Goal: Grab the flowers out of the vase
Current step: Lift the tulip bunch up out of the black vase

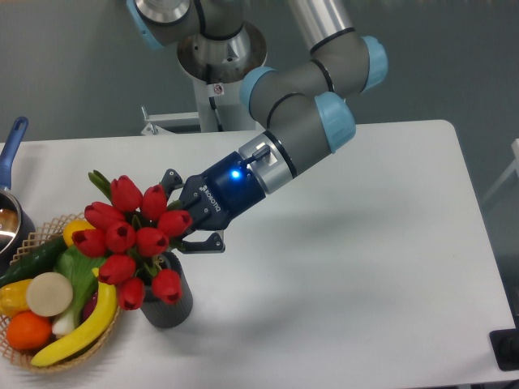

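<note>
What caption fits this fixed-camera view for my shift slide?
UR5e gripper clamped on a bunch of red tulips above the dark ribbed vase, beside a wicker basket of produce.

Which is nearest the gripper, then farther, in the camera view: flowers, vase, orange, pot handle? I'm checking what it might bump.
From the gripper:
1. Flowers, right at its fingertips, on the left in the picture.
2. Vase, just below it.
3. Orange, in the basket at lower left.
4. Pot handle, at the far left edge, about as far as the orange; too close to call.
</note>
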Motion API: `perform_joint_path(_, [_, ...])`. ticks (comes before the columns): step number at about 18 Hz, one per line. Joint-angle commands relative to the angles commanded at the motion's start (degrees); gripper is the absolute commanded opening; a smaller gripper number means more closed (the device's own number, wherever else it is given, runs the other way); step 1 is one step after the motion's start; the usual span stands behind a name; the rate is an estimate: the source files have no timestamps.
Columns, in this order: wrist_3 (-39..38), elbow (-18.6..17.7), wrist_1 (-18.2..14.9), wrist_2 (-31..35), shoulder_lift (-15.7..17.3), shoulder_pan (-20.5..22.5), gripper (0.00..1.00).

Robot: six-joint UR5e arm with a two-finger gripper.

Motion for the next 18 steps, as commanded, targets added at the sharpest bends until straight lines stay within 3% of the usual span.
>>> perform_joint_path(13, [-6.58,6.42,-0.09,-1.76,0.0,2.55,0.11])
perform_joint_path(18, [-6.86,6.77,-0.26,-1.15,-0.53,4.65,0.09])
